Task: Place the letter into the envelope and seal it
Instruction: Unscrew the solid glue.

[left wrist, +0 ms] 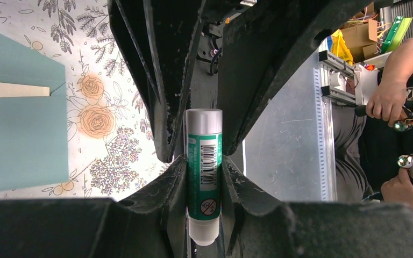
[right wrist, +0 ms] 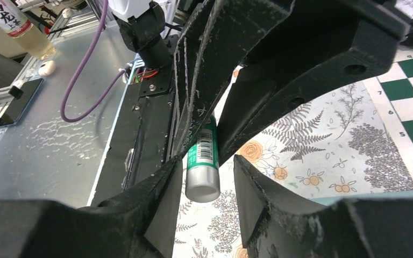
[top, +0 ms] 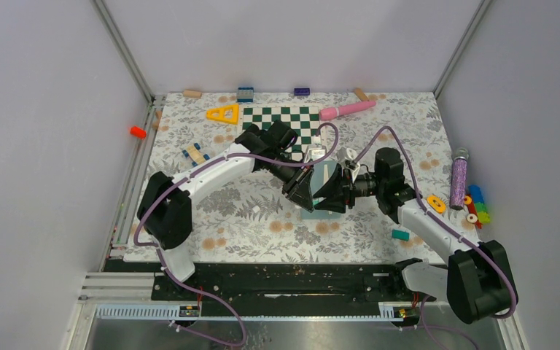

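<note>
Teal envelope (left wrist: 21, 140) lies flat under the left gripper (left wrist: 204, 161), which pinches a glue stick (left wrist: 204, 185); the right gripper (right wrist: 208, 166) stands slack around its cap (left wrist: 204, 119). Inside sits the letter (left wrist: 11, 88) (one cream strip shows).

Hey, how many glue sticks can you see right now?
1. The glue stick is clamped in the left gripper, with the right gripper standing open around its grey end. More could be hidden from view.

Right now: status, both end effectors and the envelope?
Left end effector shut on glue stick. Right end effector open around its cap. Envelope lies flat, letter edge showing. Nothing blocking.
</note>
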Robot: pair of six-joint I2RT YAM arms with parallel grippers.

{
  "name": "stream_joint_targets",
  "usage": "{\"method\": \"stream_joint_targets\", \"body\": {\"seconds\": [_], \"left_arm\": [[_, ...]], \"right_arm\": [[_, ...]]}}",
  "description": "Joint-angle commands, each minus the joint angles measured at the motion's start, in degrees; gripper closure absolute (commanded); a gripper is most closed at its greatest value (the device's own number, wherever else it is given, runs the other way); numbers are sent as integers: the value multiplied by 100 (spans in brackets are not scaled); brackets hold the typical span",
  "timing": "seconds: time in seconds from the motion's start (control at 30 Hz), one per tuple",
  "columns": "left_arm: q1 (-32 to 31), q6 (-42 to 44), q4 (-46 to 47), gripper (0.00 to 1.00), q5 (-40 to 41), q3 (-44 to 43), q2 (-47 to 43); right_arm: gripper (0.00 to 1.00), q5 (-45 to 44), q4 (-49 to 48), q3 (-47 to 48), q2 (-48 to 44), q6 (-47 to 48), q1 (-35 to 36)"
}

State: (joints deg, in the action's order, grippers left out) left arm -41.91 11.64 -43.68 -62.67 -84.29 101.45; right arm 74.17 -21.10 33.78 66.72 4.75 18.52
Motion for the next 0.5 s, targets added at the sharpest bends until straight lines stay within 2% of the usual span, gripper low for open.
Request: {"method": "stream_joint_targets", "body": {"seconds": [0.0,0.1,0.27,0.47], "left_arm": [[-4,146,79,80,-184,-245,-20],[-10,151,79,80,-179,-239,-29],[-47,163,87,80,-113,-224,-37],[-71,198,62,80,-63,-230,-37]], "right_arm": [[53,65,275,149,20,330,114],[53,45,464,192,23,490,125],[60,100,450,259,59,356,134],[56,219,-408,178,78,-417,134]]}}
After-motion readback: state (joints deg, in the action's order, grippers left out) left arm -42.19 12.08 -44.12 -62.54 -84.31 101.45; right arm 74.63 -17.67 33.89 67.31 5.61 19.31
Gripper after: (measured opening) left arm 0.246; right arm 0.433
